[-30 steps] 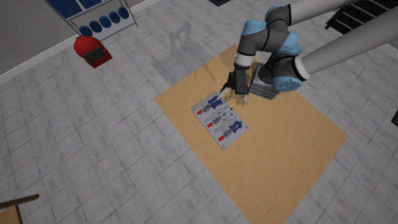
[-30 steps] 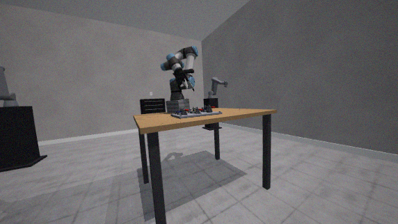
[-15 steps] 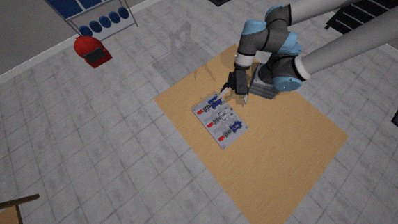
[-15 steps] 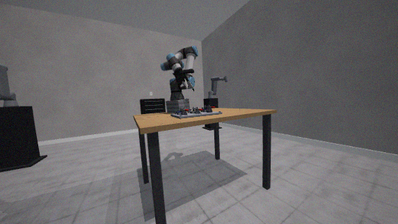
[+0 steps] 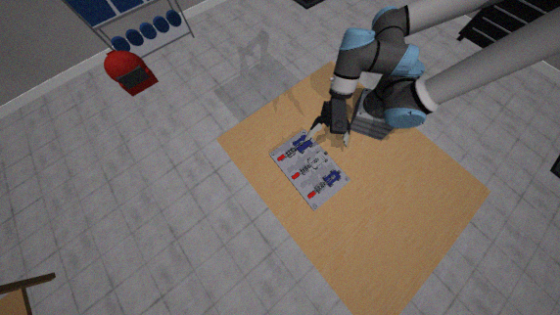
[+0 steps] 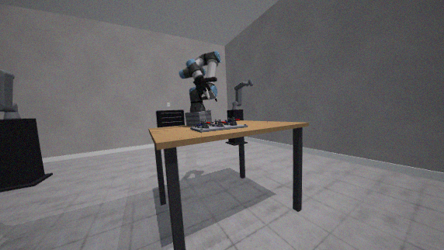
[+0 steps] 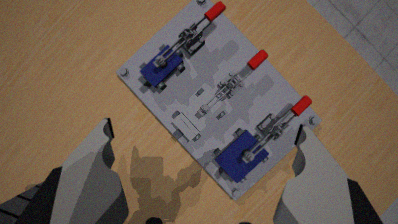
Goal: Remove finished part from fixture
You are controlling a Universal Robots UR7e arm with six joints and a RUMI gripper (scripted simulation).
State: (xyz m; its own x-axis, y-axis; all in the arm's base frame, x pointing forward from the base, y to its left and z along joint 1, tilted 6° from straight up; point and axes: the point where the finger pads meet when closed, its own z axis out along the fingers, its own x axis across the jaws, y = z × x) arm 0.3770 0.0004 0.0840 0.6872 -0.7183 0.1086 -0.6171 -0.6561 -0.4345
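We see the wide-open, empty gripper (image 5: 331,136) (image 6: 211,95) (image 7: 203,122) above the table (image 5: 392,215) (image 6: 268,126) (image 7: 60,100), right of centre in the top view; we read no labels.

The end effector (image 5: 329,138) (image 6: 212,97) (image 7: 203,122) hangs wide open, pointing downward.

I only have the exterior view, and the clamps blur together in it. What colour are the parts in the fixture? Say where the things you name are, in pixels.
Observer: The wrist view shows two blue blanks (image 5: 304,144) (image 5: 332,177) (image 7: 161,67) (image 7: 242,155), one at each end of the fixture plate (image 5: 314,205) (image 6: 233,127) (image 7: 150,100), each under a clamp arm.
Operator: And between them?
Observer: A pale grey piece with a dark line along it (image 7: 187,125), in the middle station; I take it for the slotted part.
Operator: Is the gripper over the plate?
Observer: From the top, the open gripper (image 5: 329,136) (image 6: 211,97) (image 7: 203,122) is off the plate's edge, on the robot base's side.
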